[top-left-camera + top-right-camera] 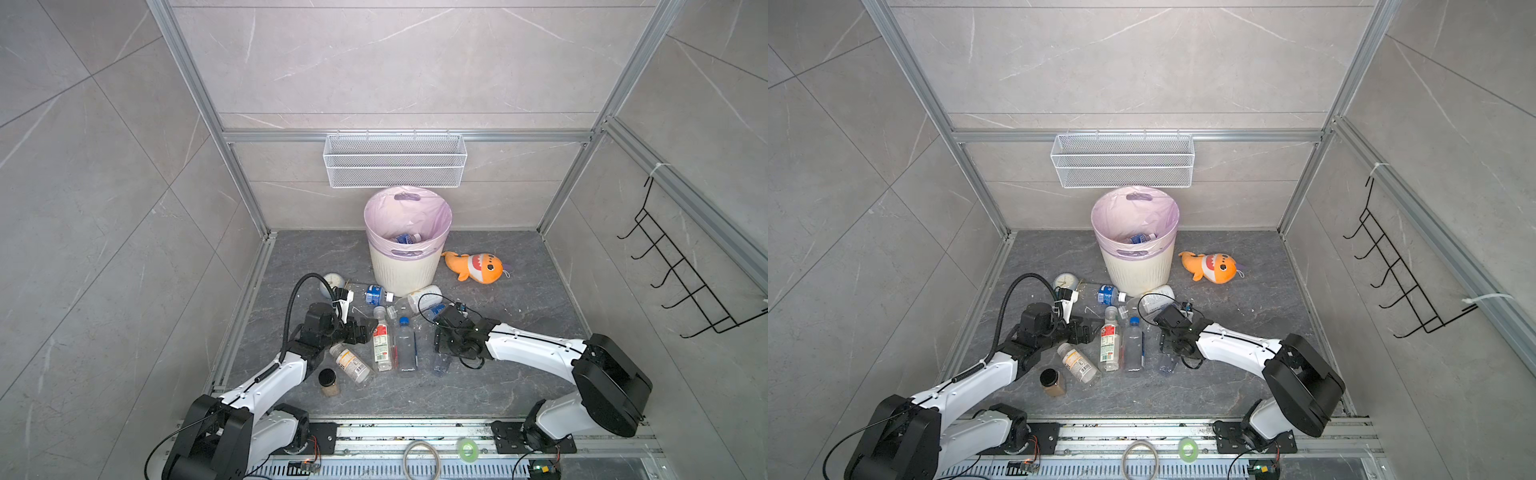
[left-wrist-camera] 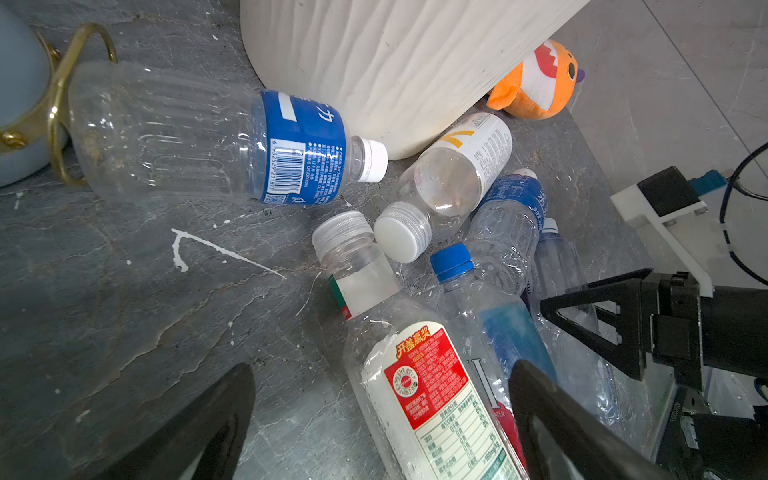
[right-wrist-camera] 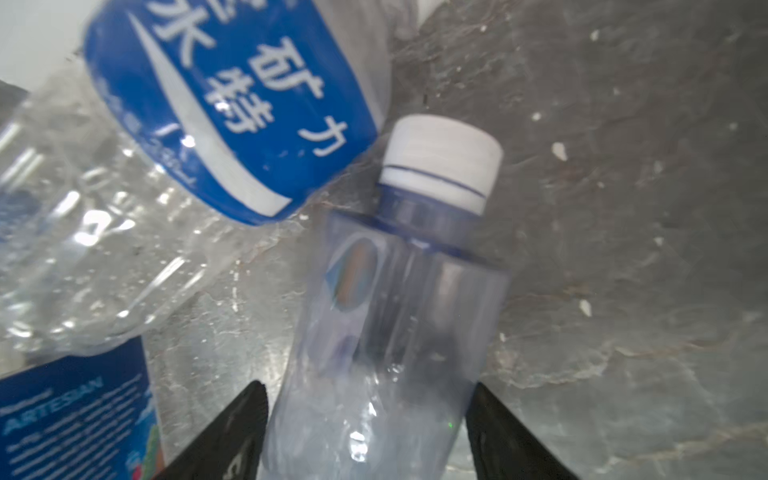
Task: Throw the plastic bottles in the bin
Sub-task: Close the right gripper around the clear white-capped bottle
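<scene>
Right wrist view: white-capped bottle [image 3: 386, 332] lies lengthwise between the right fingers [image 3: 232, 436], cap away; grasped or not, unclear; left fingers [image 2: 199, 428] spread.

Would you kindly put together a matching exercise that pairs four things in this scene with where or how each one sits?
Things:
1. plush shark
2. black-lidded jar
3. bluish bottle
4. wire mesh basket

Places or states:
A. between the fingers of the right gripper
B. hanging on the back wall above the bin
C. upright on the floor, lid on top
D. lying on the floor to the right of the bin

Pairs: 1-D, 2-C, 3-A, 4-B
</scene>
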Robot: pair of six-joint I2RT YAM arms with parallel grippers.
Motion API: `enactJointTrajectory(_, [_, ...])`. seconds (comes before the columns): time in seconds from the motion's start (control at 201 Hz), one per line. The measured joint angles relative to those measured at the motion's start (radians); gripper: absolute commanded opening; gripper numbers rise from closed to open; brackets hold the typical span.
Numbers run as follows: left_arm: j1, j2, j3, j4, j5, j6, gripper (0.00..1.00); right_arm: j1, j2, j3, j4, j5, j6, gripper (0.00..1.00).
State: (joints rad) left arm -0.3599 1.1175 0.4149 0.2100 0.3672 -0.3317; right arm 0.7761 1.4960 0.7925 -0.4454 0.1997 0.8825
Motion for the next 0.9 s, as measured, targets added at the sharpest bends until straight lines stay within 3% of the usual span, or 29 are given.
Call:
enactJointTrajectory(0.149, [0.000,-0.033,0.000,0.000,-0.027,0.000,0.97,0.000,-0.003,-0.006,-0.016,0.014,-0.007,0.75])
enactJointTrajectory(0.353, [0.000,-0.050,0.000,-0.001,-0.053,0.000,0.97,-0.007,-0.057,-0.032,-0.052,0.044,-0.022,0.57])
enactJointTrajectory(0.896, [0.000,-0.050,0.000,0.000,-0.055,0.000,0.97,-0.036,-0.344,-0.111,-0.105,0.079,-0.099,0.50])
